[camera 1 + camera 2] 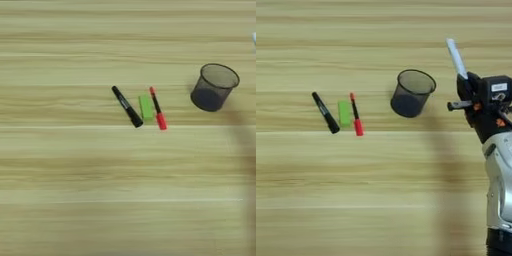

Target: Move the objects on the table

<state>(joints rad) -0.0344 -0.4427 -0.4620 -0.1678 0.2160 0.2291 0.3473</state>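
Observation:
On the table (pixel 100 200), a black marker (pixel 127 106), a small green block (pixel 146 108) and a slim red marker (pixel 158 108) lie side by side near the middle. Right of them a black mesh cup (pixel 412 93) stands upright with its mouth open. Only the right eye view shows my right gripper (pixel 468 84). It is right of the cup and shut on the lower end of a white-grey marker (pixel 455 56), which sticks up and back from the fingers. The marker's gripped end is hidden in the fingers.
My silver forearm (pixel 499 185) rises along the right edge from the bottom corner. Its soft shadow (pixel 448 165) falls on the wood just left of it. Bare wood surrounds the small group of items on all sides.

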